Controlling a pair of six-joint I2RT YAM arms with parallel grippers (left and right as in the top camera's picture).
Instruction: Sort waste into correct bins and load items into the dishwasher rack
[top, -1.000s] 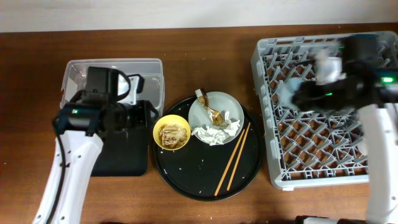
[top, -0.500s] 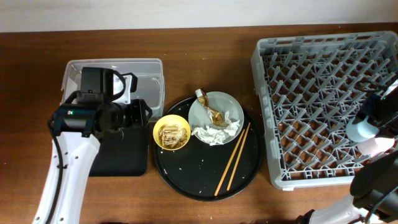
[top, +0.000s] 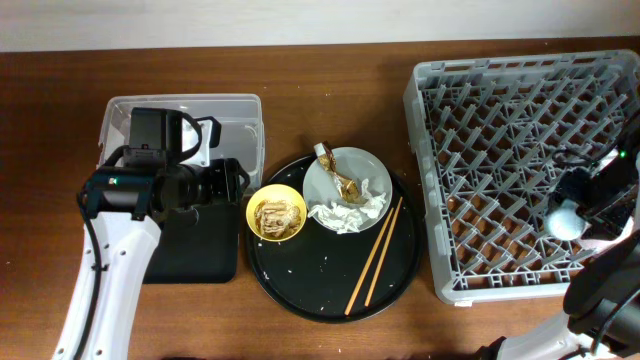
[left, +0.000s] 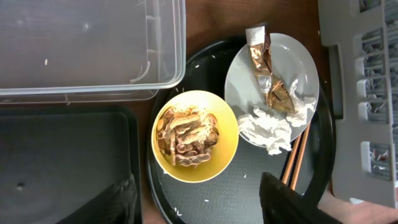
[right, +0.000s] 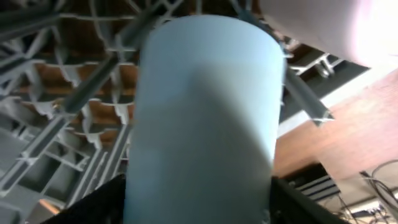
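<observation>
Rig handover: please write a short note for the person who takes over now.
Left gripper: open, empty, near the bowl.
Right gripper: opening, releasing blue cup, at the rack's right edge.
Round tray holds bowl with scraps, plate with wrapper and tissue, chopsticks.
Box and black tray show no waste.
To do: all sorting, loading.

The overhead camera looks straight down on the whole table (top: 330, 70), far edge at the top. My left wrist camera looks down nearer, by the left edge, sharing the yellow bowl (left: 194, 135) and plate (left: 273, 81) with it. My right wrist camera sits tight against the light blue cup (right: 205, 118), over the dishwasher rack (right: 56, 93) by the right edge.
</observation>
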